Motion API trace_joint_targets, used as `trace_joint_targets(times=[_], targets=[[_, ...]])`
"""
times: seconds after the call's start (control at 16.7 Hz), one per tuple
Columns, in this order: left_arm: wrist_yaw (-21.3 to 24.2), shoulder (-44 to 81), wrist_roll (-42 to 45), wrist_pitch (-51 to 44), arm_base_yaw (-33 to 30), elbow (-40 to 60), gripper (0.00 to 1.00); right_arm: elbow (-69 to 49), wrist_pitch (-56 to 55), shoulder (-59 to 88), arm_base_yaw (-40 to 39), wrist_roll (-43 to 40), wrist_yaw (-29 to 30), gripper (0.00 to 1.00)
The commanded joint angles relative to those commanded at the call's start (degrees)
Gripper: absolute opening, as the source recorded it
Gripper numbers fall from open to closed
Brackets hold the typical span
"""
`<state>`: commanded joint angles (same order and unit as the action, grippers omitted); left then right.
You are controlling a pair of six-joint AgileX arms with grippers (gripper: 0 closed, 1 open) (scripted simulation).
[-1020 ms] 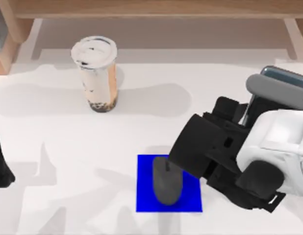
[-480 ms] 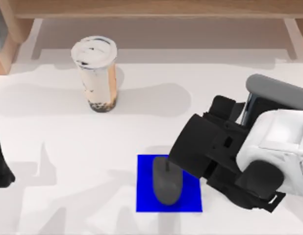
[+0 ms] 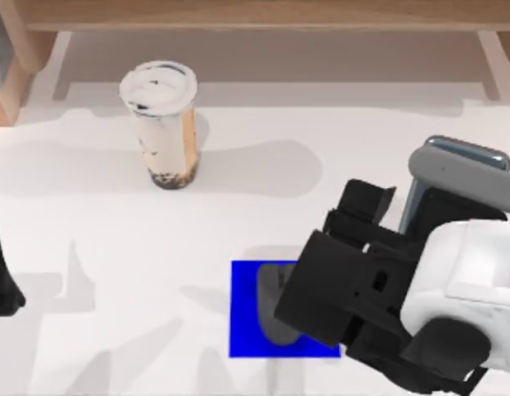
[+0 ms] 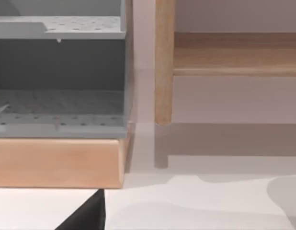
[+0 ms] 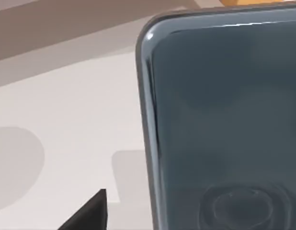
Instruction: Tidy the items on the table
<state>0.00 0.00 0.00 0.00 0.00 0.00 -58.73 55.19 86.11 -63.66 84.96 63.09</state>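
Your white surface carries everything. A light wooden shelf runs along its far edge; the left wrist view shows one shelf post and a grey perforated bin on a wooden base.

Your right arm sits over the surface's right near part. Its black claw hangs above the right side of the blue pad. You can't tell if that claw is spread or closed.

Your left arm is parked at the left edge. Its claw state can't be told either.

The cup stands upright on the left far part, well apart from the pad, white lid on, dark pearls at the bottom.

The smartphone is propped up at the right, just behind the right arm; the right wrist view shows its glossy face close up.

The mouse lies on the blue pad, right half hidden under the claw.
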Motion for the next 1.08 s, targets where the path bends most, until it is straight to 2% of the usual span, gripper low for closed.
trace_joint_targets(times=[0.18,0.42,0.84,1.08], targets=[[0.00,0.00,0.00,0.00,0.00,0.00,1.00,-0.06,2.24,0.47,-2.94,4.13,-0.63,1.00],[0.00,0.00,0.00,0.00,0.00,0.00,1.00,-0.49,7.03,2.00,-1.44,6.94,-0.05,1.00],[0.00,0.00,0.00,0.00,0.00,0.00,1.00,-0.51,8.47,1.96,0.20,6.97,0.28,1.00],[0.00,0.00,0.00,0.00,0.00,0.00,1.00,2.02,4.68,-2.54,0.74,1.44,-3.99,1.00]])
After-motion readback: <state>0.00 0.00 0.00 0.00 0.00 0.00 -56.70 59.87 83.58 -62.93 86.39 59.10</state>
